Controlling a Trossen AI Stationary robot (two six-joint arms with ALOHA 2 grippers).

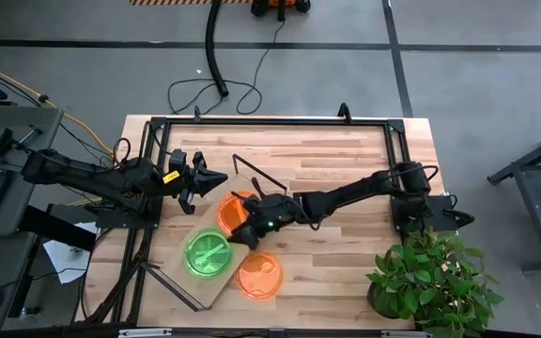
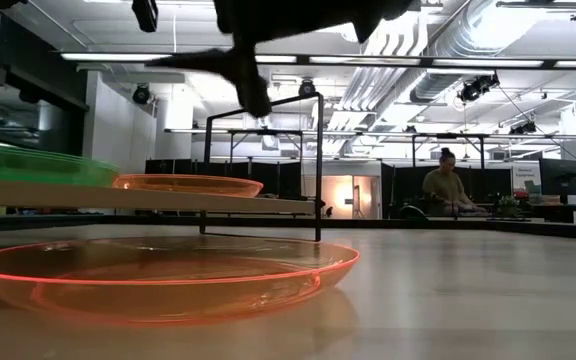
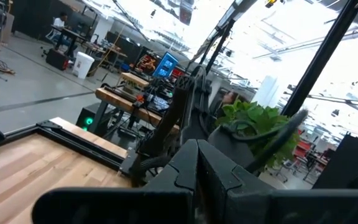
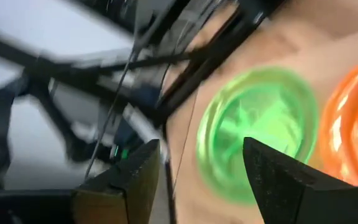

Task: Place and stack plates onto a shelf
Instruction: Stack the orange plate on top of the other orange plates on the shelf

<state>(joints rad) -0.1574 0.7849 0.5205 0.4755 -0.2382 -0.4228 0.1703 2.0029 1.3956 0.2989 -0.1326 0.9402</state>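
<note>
arms (image 1: 346, 197) — dark, jointed | yellow label (image 1: 170, 175) — left wrist

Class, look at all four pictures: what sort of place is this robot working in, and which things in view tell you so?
Probably a large robotics lab or workshop: exposed ceiling ducts and strip lights overhead, a person seated among monitors at a far workbench, and cables trailing over the grey floor.

Orange plate (image 2: 163, 275): translucent glossy plastic, smooth, rim catching light. Green plate (image 1: 208, 253): same translucent plastic, shiny. Shelf (image 1: 216, 246): pale matt wood board with thin black wire end frames. Tabletop (image 1: 346, 272): light planked wood, grain showing, dull sheen. Right gripper (image 4: 201, 171): dark matt fingers, smooth-faced.
</note>
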